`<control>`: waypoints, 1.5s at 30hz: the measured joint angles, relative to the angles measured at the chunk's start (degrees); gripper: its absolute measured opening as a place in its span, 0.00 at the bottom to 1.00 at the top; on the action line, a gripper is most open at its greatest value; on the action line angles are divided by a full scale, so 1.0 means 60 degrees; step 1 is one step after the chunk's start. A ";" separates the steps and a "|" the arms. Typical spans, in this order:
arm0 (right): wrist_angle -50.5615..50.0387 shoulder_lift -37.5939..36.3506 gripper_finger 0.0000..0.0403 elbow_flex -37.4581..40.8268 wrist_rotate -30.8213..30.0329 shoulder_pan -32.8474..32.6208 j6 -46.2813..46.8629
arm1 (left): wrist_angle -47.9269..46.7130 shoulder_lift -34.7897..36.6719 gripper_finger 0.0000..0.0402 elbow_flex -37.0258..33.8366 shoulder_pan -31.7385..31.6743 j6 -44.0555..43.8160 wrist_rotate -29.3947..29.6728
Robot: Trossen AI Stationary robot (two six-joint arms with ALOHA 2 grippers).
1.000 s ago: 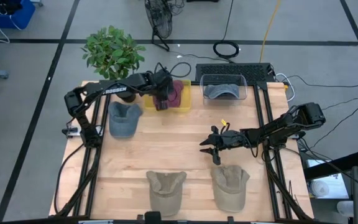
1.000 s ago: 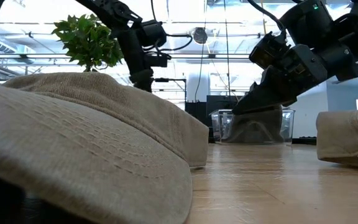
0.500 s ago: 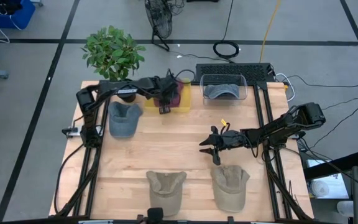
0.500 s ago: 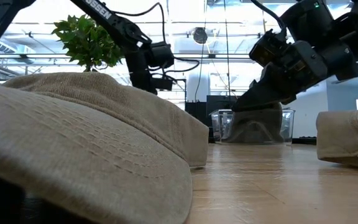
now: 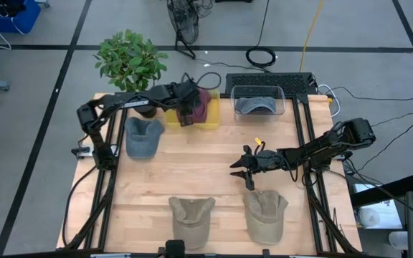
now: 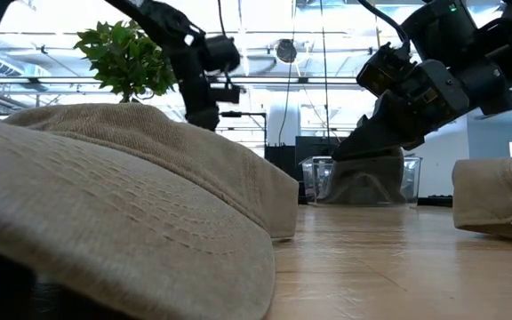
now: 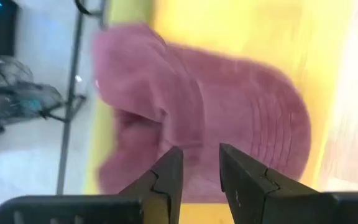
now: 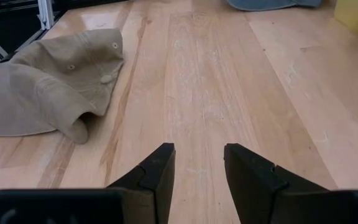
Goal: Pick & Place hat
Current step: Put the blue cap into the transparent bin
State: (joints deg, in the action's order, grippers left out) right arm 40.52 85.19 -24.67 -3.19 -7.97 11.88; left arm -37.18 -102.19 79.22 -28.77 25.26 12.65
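Note:
A maroon hat (image 5: 203,107) lies in a yellow bin (image 5: 214,125) at the table's far side. It fills the left wrist view (image 7: 235,106). My left gripper (image 5: 187,117) hangs over the bin, just above the hat (image 7: 201,152), with its fingers a narrow gap apart and nothing between them. My right gripper (image 5: 237,172) hovers open and empty over the middle of the table (image 8: 197,155). A blue-grey hat (image 5: 142,136) lies flat on the table near the bin. Two khaki hats (image 5: 192,218) (image 5: 265,215) lie at the near edge.
A clear bin (image 5: 258,102) with a grey hat inside stands at the far right of centre. A potted plant (image 5: 129,61) stands at the far left corner. Bare wood lies between the hats around the right gripper (image 8: 191,74).
My left gripper has dipped lower and toward the table's right over the yellow bin. It has then risen back to about where it was. The maroon hat stays in the bin.

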 joint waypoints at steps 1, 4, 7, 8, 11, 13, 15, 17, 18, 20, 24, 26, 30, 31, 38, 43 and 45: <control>-0.0006 0.0000 0.31 0.0000 0.0000 0.0000 0.0004 | 0.0103 0.0139 0.27 0.0003 0.0003 0.0003 0.0003; 0.0002 0.0000 0.31 0.0000 -0.0002 0.0000 0.0011 | 0.0329 0.0553 0.27 0.0003 -0.0037 -0.0042 0.0039; 0.0002 0.0000 0.31 0.0000 0.0000 0.0000 0.0063 | 0.0578 0.0745 0.27 0.0025 -0.0131 -0.0311 0.0232; -0.0002 0.0000 0.31 0.0000 0.0002 0.0000 0.0095 | 0.0513 0.0750 0.27 0.0025 -0.0172 -0.0424 0.0213; -0.0002 0.0000 0.31 0.0000 0.0005 0.0000 0.0098 | 0.0184 0.0740 0.27 0.0025 -0.0261 -0.0746 0.0113; -0.0006 0.0000 0.31 0.0000 0.0010 0.0000 0.0094 | -0.0234 0.0740 0.27 0.0025 -0.0253 -0.0832 0.0113; -0.0006 0.0000 0.31 0.0000 0.0013 0.0000 0.0092 | -0.0764 0.0740 0.27 0.0025 -0.0222 -0.0842 0.0107; -0.0009 0.0000 0.31 0.0000 0.0014 0.0000 0.0091 | -0.1363 0.0740 0.27 0.0025 -0.0208 -0.0875 0.0094; -0.0009 0.0000 0.31 0.0000 0.0019 0.0000 0.0090 | -0.1679 0.0740 0.27 0.0025 -0.0209 -0.0944 0.0107; -0.0007 0.0000 0.31 0.0000 0.0020 0.0000 0.0087 | -0.2399 0.0740 0.27 0.0022 -0.0221 -0.1151 0.0149; -0.0006 0.0000 0.31 0.0000 0.0020 0.0000 -0.0087 | -0.3537 0.0740 0.27 0.0022 -0.0149 -0.1832 0.0160; -0.0002 0.0000 0.31 0.0000 0.0023 0.0000 -0.0188 | -0.4116 0.0740 0.27 0.0022 -0.0026 -0.2172 0.0160; 0.0137 0.0004 0.31 0.0000 0.0021 0.0003 -0.0720 | -0.5436 0.0884 0.27 0.0011 0.0301 -0.2681 0.0019; 0.0202 0.0004 0.31 0.0000 0.0014 0.0013 -0.0898 | -0.5786 0.0894 0.27 0.0011 0.0405 -0.2800 -0.0046; 0.0801 0.0004 0.31 0.0000 0.0004 0.0027 -0.2135 | -0.6662 0.2168 0.27 -0.1073 0.0914 -0.3379 -0.1257; 0.1253 0.0004 0.31 0.0000 0.0002 0.0214 -0.2651 | -0.6410 0.3909 0.27 -0.2744 0.1266 -0.3946 -0.1181; 0.1478 0.0004 0.31 0.0000 0.0005 0.0348 -0.2724 | -0.6242 0.4488 0.27 -0.3285 0.1318 -0.4328 -0.0873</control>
State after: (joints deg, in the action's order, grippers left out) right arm 49.39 85.21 -24.67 -3.16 -5.88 -4.47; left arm -74.63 -75.26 59.51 -20.87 -0.71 7.41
